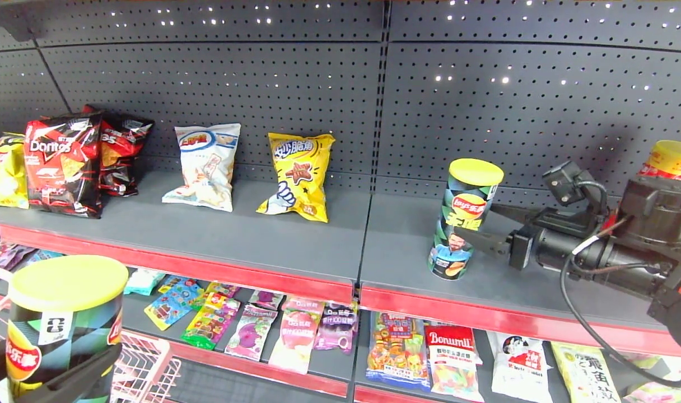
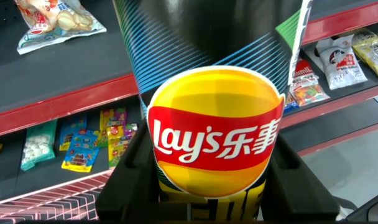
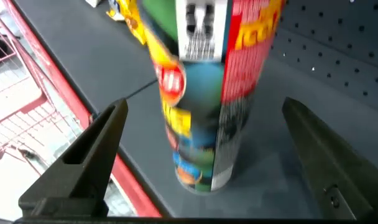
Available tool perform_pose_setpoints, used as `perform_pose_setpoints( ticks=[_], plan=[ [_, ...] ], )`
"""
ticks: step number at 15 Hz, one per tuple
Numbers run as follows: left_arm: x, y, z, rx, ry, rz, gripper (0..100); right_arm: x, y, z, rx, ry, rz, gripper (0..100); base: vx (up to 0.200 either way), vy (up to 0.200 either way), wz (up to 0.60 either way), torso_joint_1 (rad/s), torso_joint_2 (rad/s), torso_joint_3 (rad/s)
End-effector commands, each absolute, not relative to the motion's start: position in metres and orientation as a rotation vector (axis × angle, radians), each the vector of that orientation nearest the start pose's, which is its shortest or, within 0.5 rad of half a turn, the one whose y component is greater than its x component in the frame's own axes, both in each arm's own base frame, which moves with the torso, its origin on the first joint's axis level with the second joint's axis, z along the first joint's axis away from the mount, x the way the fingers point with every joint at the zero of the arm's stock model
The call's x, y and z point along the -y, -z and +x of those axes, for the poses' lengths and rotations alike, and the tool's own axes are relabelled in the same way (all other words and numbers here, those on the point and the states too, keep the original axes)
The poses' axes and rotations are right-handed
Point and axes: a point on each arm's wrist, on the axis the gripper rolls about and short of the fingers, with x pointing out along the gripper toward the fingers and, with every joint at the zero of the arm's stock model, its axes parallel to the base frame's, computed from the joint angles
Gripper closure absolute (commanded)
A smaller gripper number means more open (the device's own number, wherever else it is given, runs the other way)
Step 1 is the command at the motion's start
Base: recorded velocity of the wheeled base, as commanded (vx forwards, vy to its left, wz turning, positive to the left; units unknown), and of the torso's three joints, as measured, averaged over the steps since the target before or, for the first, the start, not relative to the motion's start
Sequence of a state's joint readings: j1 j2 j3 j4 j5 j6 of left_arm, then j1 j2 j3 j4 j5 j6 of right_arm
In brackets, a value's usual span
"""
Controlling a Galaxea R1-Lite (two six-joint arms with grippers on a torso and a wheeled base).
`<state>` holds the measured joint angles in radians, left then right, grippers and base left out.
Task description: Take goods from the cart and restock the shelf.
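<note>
Back wide-open right hand (image 3: 201, 112) straight off standing chip can (image 1: 466, 219) to avoid toppling; hold second can (image 1: 63, 330) firmly in closed left hand (image 2: 214, 180).

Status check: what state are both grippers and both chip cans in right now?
Left gripper: shut on held can.
Held can: upright, lid on.
Right gripper: open, fingers either side of shelf can.
Shelf can: standing upright on shelf, lid on, ungripped.
</note>
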<state>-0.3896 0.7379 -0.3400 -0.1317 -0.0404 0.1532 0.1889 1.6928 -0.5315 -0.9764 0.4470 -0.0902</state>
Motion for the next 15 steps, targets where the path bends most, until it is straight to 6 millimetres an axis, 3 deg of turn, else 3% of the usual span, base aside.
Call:
perform_pose_setpoints(
  ticks=[1,5,9,12,15],
  plan=[
    [0.026,-0.177,0.062,-0.227,0.446,0.196,100,-0.055,-0.149,0.252,-0.166,-0.632,-0.061,0,0.0,0.0,0.0,0.0,0.0,0.0],
    [0.026,-0.177,0.061,-0.225,0.448,0.197,100,-0.041,-0.147,0.228,-0.18,-0.596,-0.053,0,0.0,0.0,0.0,0.0,0.0,0.0],
    [0.027,-0.182,0.063,-0.214,0.452,0.196,100,-0.03,-0.145,0.178,-0.177,-0.558,-0.018,0,0.0,0.0,0.0,0.0,0.0,0.0],
    [0.032,-0.202,0.075,-0.185,0.452,0.207,100,-0.015,-0.145,0.143,-0.13,-0.481,-0.041,0,0.0,0.0,0.0,0.0,0.0,0.0],
    [0.037,-0.219,0.086,-0.161,0.454,0.205,100,0.0,-0.155,0.137,-0.066,-0.372,-0.071,0,0.0,0.0,0.0,0.0,0.0,0.0]
  ],
)
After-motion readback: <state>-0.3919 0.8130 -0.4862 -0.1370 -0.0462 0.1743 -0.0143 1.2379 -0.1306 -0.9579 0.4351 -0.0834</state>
